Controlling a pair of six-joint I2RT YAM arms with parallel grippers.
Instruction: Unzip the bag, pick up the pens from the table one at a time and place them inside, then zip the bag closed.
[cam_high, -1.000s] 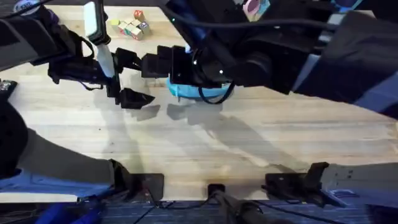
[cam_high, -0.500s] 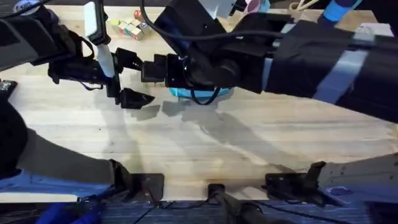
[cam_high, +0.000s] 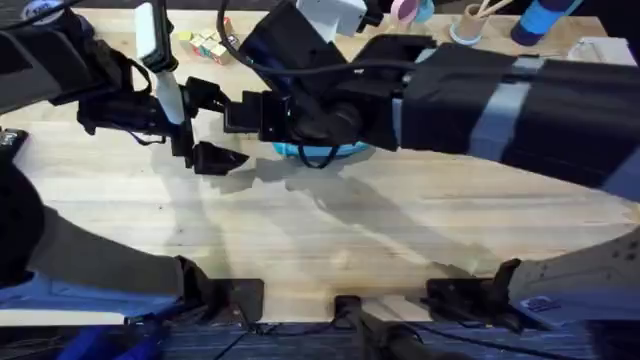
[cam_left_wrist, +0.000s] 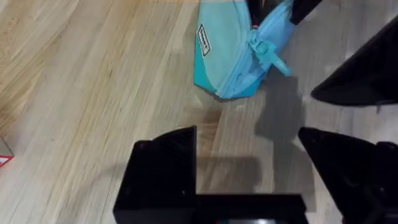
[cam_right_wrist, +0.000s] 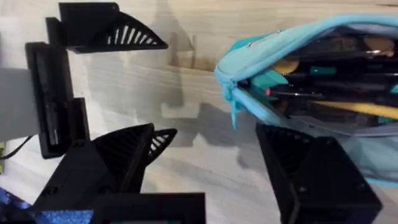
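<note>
My left gripper (cam_high: 205, 125) hangs over the table (cam_high: 400, 230) just to the left of the bag (cam_high: 320, 152), its black fingers (cam_left_wrist: 163, 168) spread wide apart with nothing between them. Seen from my left wrist, bare wood lies between those fingers, and the near end of the bag (cam_left_wrist: 233, 56) sits a little beyond them, its teal pull tab (cam_left_wrist: 268, 55) sticking out at that end. Behind my left gripper, farther from me than the bag's left end, a small cluster of coloured blocks (cam_high: 212, 42) rests on the wood.

My right gripper (cam_high: 245, 112) reaches across the bag from the right, so most of the pouch is hidden beneath the arm and a light-blue sliver shows under it. Its fingers (cam_right_wrist: 311, 180) are parted too, and hold nothing: one hangs beside the bag's end over bare wood, the other stands over the pouch's side. From my right wrist the bag (cam_right_wrist: 298, 43) lies open along its zip, with pens (cam_right_wrist: 323, 93) lying lengthwise inside, dark ones and a yellow one among them. My left gripper (cam_right_wrist: 81, 93) shows there too, just past the bag's end.
</note>
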